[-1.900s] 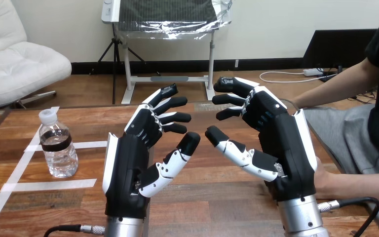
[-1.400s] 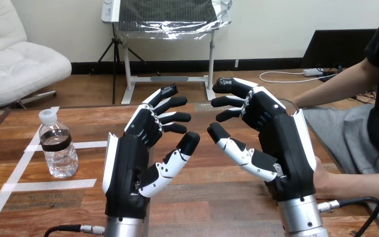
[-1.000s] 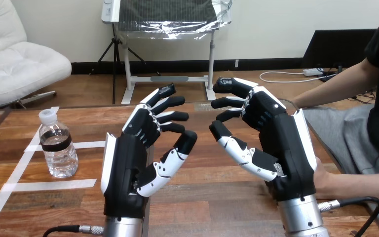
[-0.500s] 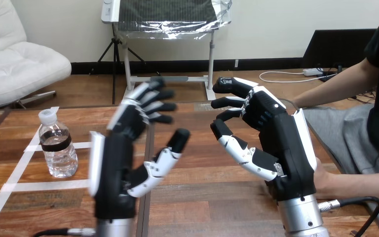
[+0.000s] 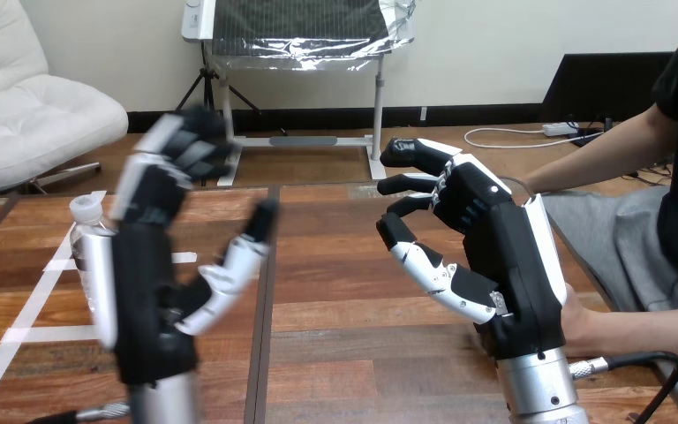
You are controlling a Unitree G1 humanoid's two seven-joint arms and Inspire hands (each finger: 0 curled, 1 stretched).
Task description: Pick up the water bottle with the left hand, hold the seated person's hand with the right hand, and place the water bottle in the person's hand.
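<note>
While the right hand keeps its place well right of the water bottle, fingers loosely spread and empty, the left hand now sits farther left than before, directly in front of the standing bottle, fingers released.

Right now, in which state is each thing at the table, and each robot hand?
Left robot hand: open, raised, holding nothing.
Right robot hand: open, fingers relaxed, holding nothing.
Water bottle: upright on the table, cap on, partly hidden behind the left robot hand.
Person's hand: low beside the right robot hand's wrist; contact cannot be told.
</note>
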